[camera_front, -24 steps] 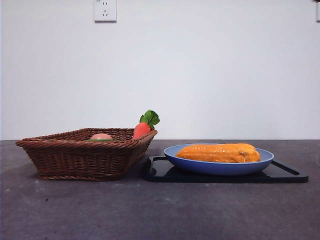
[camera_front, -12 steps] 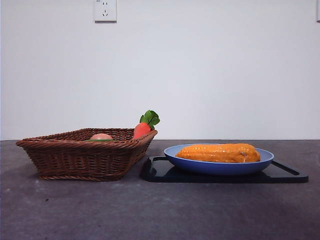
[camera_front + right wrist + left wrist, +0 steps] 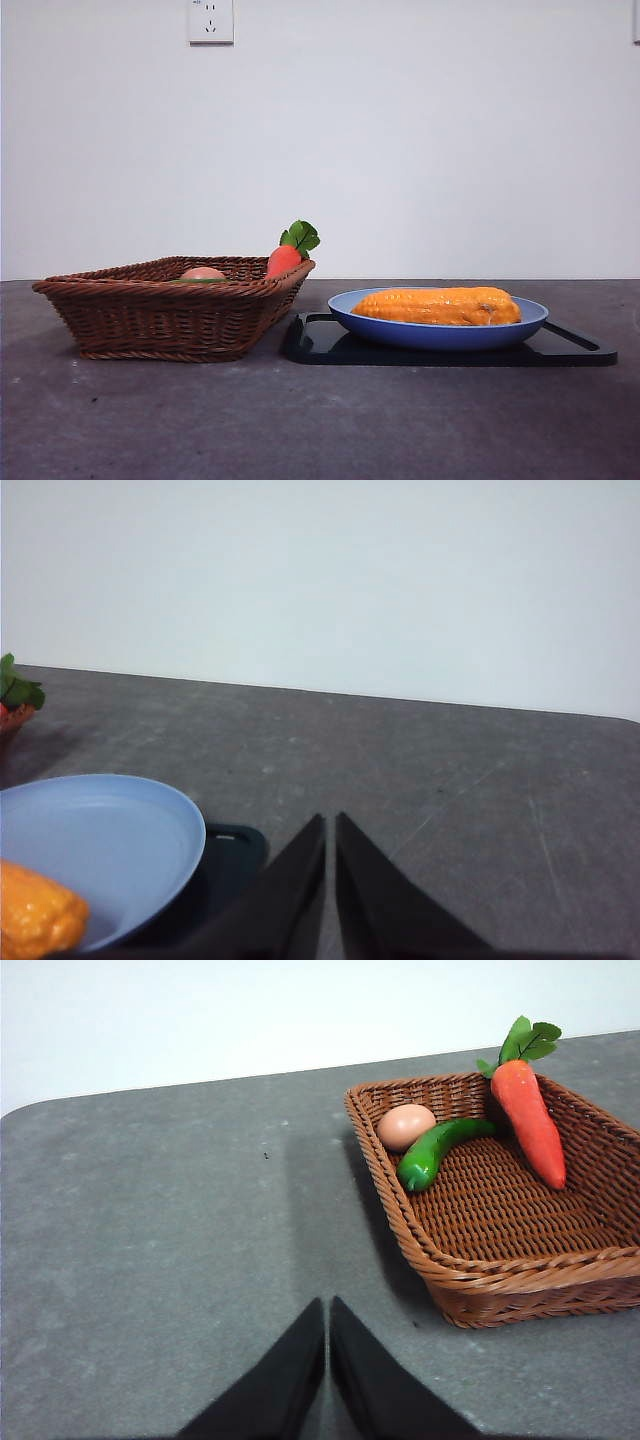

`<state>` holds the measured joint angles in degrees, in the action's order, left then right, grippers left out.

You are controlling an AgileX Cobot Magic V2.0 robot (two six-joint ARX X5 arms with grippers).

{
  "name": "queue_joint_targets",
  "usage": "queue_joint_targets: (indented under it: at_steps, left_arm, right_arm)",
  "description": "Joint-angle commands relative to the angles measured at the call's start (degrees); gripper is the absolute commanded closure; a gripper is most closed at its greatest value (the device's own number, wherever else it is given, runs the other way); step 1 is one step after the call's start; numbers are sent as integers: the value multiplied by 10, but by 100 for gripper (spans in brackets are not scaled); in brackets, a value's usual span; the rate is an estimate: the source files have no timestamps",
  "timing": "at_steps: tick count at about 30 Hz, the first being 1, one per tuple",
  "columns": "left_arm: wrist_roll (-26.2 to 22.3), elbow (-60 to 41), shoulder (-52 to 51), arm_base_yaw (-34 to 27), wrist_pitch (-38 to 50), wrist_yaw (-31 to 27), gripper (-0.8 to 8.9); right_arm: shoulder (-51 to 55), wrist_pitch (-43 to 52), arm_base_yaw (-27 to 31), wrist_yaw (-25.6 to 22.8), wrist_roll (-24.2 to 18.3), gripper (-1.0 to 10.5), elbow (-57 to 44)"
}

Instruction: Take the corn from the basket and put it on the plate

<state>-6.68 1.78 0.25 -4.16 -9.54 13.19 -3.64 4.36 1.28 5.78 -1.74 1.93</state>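
Resting above bare grey worktop, the left end effector has its two black jaws pressed together with nothing between them; it sits near the basket but apart from it, off the basket's near corner at the lower right of the left wrist frame. Inside that basket lie a red-orange carrot with green leaves along one wall, a green pepper beside it, and a peach-coloured egg touching the pepper's end in the corner. The right end effector is likewise clenched on nothing, its jaw tips meeting over the worktop just beside a corner of the black tray; the blue plate stands on that tray at the lower left of the right wrist frame, with one blunt end of the corn showing in it. In the front frame neither arm appears: the corn lies lengthwise in the plate right of centre, the plate rests on the tray, and the basket stands just beside the tray at the left, with the carrot leaning over its rim and the egg peeking above it. A white wall socket sits at the top of the frame.
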Motion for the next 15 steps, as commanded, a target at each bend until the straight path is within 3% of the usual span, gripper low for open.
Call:
queue_joint_targets:
  at_steps: [1, 15]
  left_arm:
    - [1, -16, -1, 0, 4, -1, 806]
    - [1, -16, -1, 0, 3, -1, 806]
  right_arm:
    - [17, -3, 0, -7, -2, 944, -14]
    - [34, -144, 0, -29, -2, 944, -14]
